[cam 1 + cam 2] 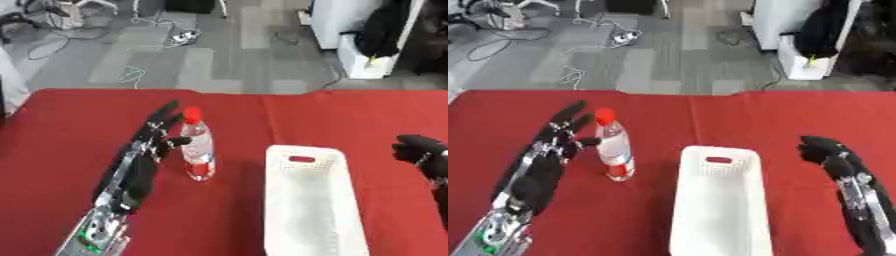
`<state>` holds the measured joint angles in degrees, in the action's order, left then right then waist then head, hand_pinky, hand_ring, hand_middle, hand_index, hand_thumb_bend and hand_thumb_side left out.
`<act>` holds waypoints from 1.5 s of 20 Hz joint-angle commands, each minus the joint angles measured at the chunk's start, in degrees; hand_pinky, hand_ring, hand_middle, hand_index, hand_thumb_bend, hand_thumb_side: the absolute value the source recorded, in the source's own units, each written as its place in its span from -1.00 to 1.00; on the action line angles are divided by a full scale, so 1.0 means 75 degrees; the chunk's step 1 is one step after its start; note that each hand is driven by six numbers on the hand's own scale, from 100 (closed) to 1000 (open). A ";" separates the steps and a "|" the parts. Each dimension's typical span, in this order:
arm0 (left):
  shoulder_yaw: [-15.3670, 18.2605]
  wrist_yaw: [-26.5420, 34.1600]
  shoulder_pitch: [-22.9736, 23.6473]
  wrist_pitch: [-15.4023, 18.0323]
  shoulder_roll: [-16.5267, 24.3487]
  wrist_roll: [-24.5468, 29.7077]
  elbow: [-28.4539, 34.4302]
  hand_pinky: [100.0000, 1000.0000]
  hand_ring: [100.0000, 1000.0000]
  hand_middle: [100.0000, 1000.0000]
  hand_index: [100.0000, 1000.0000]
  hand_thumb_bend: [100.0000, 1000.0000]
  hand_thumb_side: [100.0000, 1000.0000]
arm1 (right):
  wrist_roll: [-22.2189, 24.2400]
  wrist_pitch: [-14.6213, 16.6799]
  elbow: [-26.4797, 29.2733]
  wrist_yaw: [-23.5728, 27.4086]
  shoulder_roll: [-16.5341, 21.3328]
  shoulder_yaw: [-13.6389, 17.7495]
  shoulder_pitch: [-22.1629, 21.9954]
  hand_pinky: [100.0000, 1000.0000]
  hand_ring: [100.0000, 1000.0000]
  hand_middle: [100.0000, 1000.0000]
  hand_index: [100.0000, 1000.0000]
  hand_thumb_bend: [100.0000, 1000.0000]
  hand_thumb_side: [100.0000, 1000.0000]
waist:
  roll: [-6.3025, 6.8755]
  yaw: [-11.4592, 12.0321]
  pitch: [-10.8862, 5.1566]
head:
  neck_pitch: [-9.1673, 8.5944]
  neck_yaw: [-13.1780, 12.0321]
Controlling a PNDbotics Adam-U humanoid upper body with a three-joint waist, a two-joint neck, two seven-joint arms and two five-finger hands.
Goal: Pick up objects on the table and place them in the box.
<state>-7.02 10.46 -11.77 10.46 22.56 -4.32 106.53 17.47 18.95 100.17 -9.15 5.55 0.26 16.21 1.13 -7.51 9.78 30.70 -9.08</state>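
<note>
A clear plastic bottle (198, 147) with a red cap and a red band near its base stands upright on the red table (79, 130), left of the white box (311, 200). My left hand (157, 132) is right beside the bottle on its left, fingers straight and spread, thumb reaching toward the bottle's middle; it is open and not closed round it. My right hand (826, 150) hovers to the right of the box with its fingers relaxed, holding nothing. The box is a long perforated basket and nothing shows inside it.
The red table's far edge (710, 93) runs across the upper part of the view. Beyond it lie grey floor, cables and a white cabinet (798, 30).
</note>
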 commanded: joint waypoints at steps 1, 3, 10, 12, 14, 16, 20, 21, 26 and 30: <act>0.0118 0.0030 -0.0147 -0.0263 0.0079 0.0080 0.0086 0.46 1.00 1.00 1.00 0.98 -0.01 | 0.0034 0.0028 0.0101 0.0028 0.0061 0.0000 0.0049 0.56 0.56 0.57 0.66 -1.00 1.00 | -0.0013 -0.0019 -0.0128 | -0.0025 0.0042; 0.0117 -0.0157 -0.0121 -0.0391 0.0091 0.0200 0.0159 0.38 1.00 1.00 1.00 1.00 -0.31 | 0.0038 0.0036 0.0093 0.0030 0.0062 -0.0002 0.0060 0.56 0.56 0.57 0.66 -1.00 1.00 | -0.0019 -0.0023 -0.0121 | -0.0033 0.0047; 0.0176 -0.1136 0.0121 -0.0447 -0.0027 0.0086 0.0228 0.22 1.00 1.00 1.00 0.66 -0.91 | 0.0036 0.0054 0.0081 0.0024 0.0056 0.0006 0.0075 0.56 0.56 0.57 0.66 -1.00 1.00 | -0.0035 -0.0007 -0.0119 | -0.0052 0.0052; 0.0178 -0.1298 0.0183 -0.0454 -0.0049 0.0000 0.0271 0.22 1.00 1.00 1.00 0.65 -1.00 | 0.0030 0.0056 0.0078 0.0018 0.0057 0.0012 0.0073 0.56 0.56 0.57 0.66 -1.00 1.00 | -0.0040 -0.0010 -0.0119 | -0.0050 0.0049; 0.0202 -0.1453 0.0249 -0.0459 -0.0050 -0.0069 0.0370 0.21 1.00 1.00 1.00 0.78 -1.00 | 0.0021 0.0057 0.0075 0.0013 0.0057 0.0023 0.0071 0.56 0.56 0.57 0.66 -1.00 1.00 | -0.0045 -0.0013 -0.0123 | -0.0046 0.0050; 0.0216 -0.1567 0.0331 -0.0486 -0.0025 -0.0120 0.0537 0.18 1.00 1.00 1.00 0.84 -0.91 | 0.0011 0.0058 0.0071 0.0007 0.0059 0.0031 0.0069 0.56 0.56 0.57 0.66 -1.00 1.00 | -0.0045 -0.0015 -0.0128 | -0.0044 0.0047; 0.0257 -0.1569 0.0463 -0.0755 0.0041 -0.0197 0.0932 0.15 1.00 1.00 1.00 0.89 -0.79 | -0.0003 0.0056 0.0068 -0.0005 0.0061 0.0042 0.0060 0.56 0.56 0.57 0.66 -1.00 1.00 | -0.0036 -0.0011 -0.0145 | -0.0040 0.0045; 0.0273 -0.1543 0.0458 -0.0861 0.0046 -0.0204 0.1003 0.15 1.00 1.00 1.00 0.89 -0.78 | -0.0005 0.0055 0.0068 -0.0007 0.0059 0.0043 0.0056 0.56 0.56 0.57 0.66 -1.00 1.00 | -0.0037 -0.0010 -0.0150 | -0.0041 0.0045; 0.0448 -0.1581 0.0359 -0.1215 0.0051 -0.0263 0.1073 0.41 1.00 1.00 1.00 0.92 -0.67 | -0.0021 0.0054 0.0060 -0.0015 0.0051 0.0059 0.0039 0.56 0.56 0.57 0.66 -1.00 1.00 | -0.0053 -0.0003 -0.0179 | -0.0056 0.0029; 0.0593 -0.1719 0.0292 -0.1402 0.0021 -0.0335 0.1073 0.84 1.00 1.00 1.00 0.94 -0.64 | -0.0025 0.0056 0.0063 -0.0014 0.0041 0.0062 0.0030 0.56 0.56 0.57 0.66 -1.00 1.00 | -0.0061 0.0001 -0.0188 | -0.0069 0.0024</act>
<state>-3.41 -1.89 -8.88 0.42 22.14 -6.60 113.36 17.48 19.31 99.83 -9.17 5.53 0.41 16.22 0.67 -7.59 9.38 30.63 -9.08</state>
